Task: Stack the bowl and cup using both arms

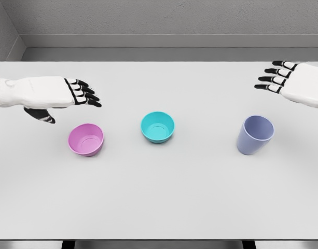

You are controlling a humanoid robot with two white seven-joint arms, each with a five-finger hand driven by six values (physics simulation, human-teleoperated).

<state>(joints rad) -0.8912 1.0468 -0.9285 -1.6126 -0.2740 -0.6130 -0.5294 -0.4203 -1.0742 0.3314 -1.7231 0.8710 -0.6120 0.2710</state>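
A pink bowl (pixel 86 139) sits on the white table (pixel 159 197) at the left. A teal bowl (pixel 157 127) stands upright in the middle. At the right stands a lavender cup (pixel 255 135), tilted slightly in view. My left hand (pixel 78 98) hovers above and behind the pink bowl, fingers spread, thumb hanging down, holding nothing. My right hand (pixel 275 78) hovers behind and to the right of the cup, fingers extended and empty.
The table's far edge meets a grey wall (pixel 159 21). Its front edge runs along the bottom of the view. The three vessels stand well apart in a row.
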